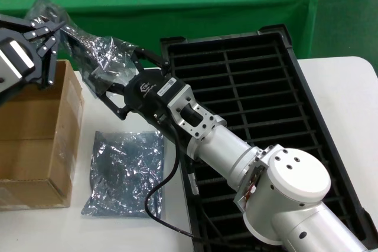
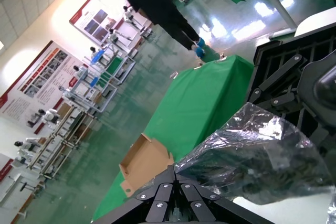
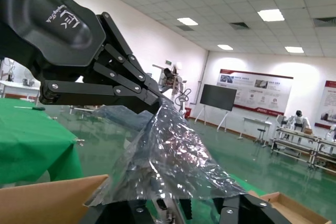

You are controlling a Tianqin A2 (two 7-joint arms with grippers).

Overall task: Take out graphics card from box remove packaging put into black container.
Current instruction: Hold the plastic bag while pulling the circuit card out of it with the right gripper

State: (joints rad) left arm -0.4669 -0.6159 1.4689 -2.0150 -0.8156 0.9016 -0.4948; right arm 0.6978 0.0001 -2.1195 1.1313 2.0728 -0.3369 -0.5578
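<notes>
Both grippers [image 1: 44,32] [image 1: 109,81] clamping raised packaging [image 1: 88,48]

— Any writing you can make out?

— Hardly. The right gripper [image 1: 106,81] has a small white logo on its black body and a white sticker beside it, both too small to read. In the right wrist view the left gripper [image 3: 157,103] carries pale lettering, also unreadable.

— And the wall posters [image 3: 257,85]?

— Red-framed boards with text; nothing legible.
</notes>
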